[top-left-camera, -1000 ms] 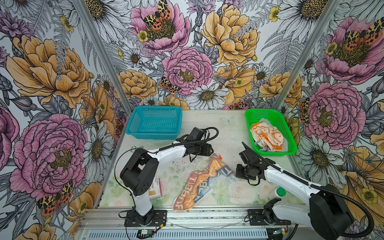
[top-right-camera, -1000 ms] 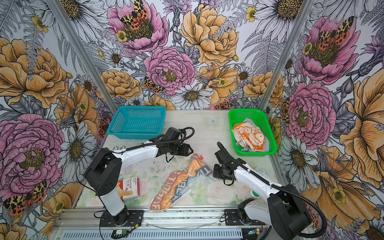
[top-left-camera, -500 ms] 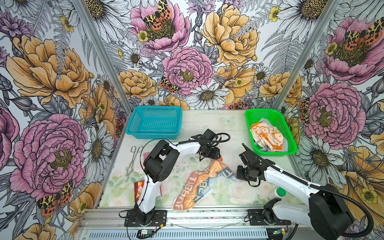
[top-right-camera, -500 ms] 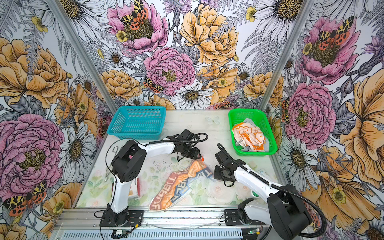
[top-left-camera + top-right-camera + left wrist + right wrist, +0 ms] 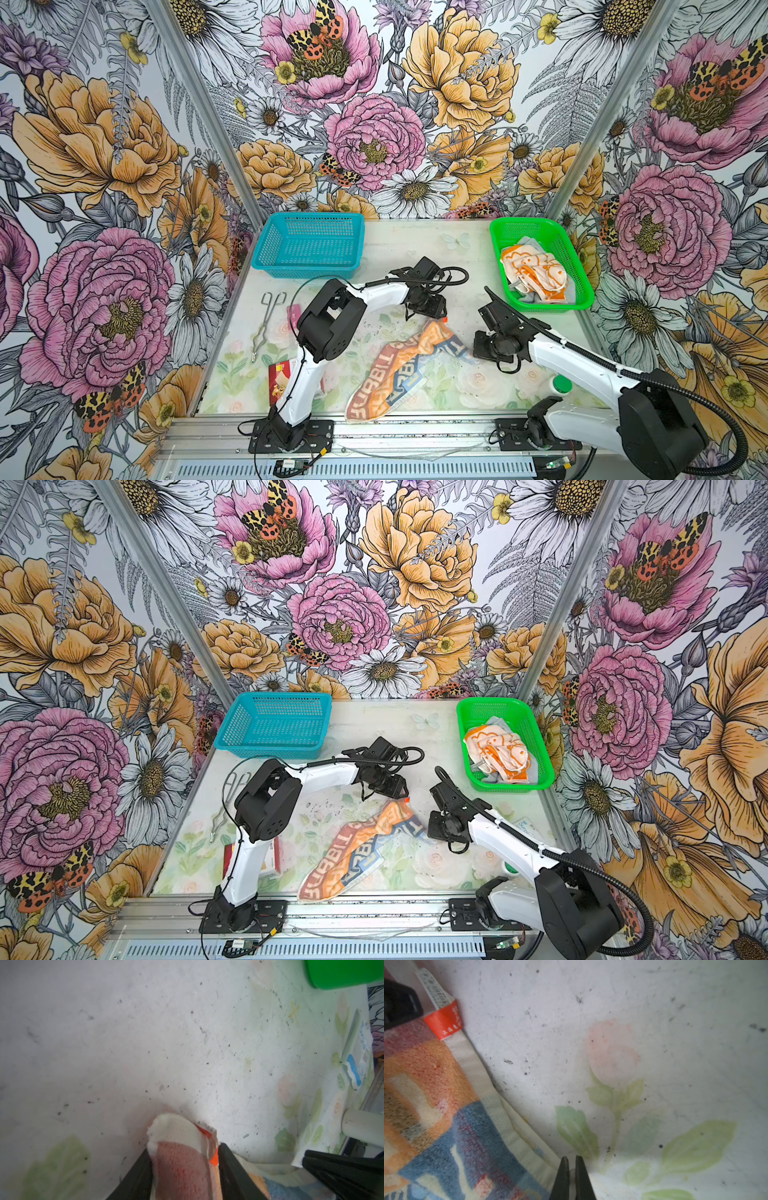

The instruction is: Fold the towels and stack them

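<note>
1. Cloth filled the left claw (image 5: 184,1148): its two black fingers (image 5: 232,1163) were half open around a bunched corner of the RABBIT towel (image 5: 399,370), the corner that carried an orange tag (image 5: 444,1020).
2. From that claw the towel lay crumpled on the tabletop (image 5: 415,245). It stretched slantwise back toward the left arm's base, lettering up, and its far end reached the tabletop's front edge.
3. The right claw (image 5: 572,1159) was clenched, tips almost meeting, right at the towel's cream hem. Whether any hem was caught between them could not be told.
4. In both top views the two claws stood near each other, with the towel's tagged end between them.
5. Beyond the right claw, the green basket (image 5: 548,307) held the orange towel (image 5: 536,274), crumpled on top of the grey towel (image 5: 528,242).
6. Beyond the left claw, on the side away from the right claw, sat the blue basket (image 5: 307,215). Metal tongs (image 5: 266,324) and a red box (image 5: 277,376) lay well behind that claw, near the left arm's base.
</note>
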`<state>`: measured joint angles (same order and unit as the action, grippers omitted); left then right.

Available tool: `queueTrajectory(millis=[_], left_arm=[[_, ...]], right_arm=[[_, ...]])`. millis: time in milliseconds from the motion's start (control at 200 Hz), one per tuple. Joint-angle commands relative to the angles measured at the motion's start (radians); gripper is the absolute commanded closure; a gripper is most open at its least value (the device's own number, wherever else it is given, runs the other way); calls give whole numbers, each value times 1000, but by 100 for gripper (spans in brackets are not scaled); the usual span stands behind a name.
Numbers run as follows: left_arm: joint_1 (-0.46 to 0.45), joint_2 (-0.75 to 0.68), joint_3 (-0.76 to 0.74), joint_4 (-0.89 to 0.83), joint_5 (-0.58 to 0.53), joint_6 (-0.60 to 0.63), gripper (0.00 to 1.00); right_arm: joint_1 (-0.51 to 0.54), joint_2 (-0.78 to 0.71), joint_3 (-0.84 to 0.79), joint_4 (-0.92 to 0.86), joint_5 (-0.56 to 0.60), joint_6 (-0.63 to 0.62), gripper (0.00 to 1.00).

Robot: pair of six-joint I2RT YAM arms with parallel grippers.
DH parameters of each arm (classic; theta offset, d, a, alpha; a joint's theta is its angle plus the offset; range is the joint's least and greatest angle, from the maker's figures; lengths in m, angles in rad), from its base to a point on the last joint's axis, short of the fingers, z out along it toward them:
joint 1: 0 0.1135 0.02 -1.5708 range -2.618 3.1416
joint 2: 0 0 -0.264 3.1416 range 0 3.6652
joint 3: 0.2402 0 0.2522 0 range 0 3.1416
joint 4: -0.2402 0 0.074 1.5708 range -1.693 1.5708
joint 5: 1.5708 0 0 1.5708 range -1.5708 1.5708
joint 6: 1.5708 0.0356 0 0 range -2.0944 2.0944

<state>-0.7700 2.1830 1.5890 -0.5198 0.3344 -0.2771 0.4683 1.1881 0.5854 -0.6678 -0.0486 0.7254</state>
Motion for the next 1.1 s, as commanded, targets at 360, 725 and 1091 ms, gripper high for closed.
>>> queueTrajectory(millis=[360,725,1091], left_arm=[[-19,47,58,-127,-9,63,73],[19,-124,40,-127,-120,77,100],[88,-530,19,-59,-244,185,100]], right_arm=[[6,-36,14,-7,6,-9,100],[-3,-27,160,-48,11,-122,100],[-64,21,735,-214,13,-365,100]])
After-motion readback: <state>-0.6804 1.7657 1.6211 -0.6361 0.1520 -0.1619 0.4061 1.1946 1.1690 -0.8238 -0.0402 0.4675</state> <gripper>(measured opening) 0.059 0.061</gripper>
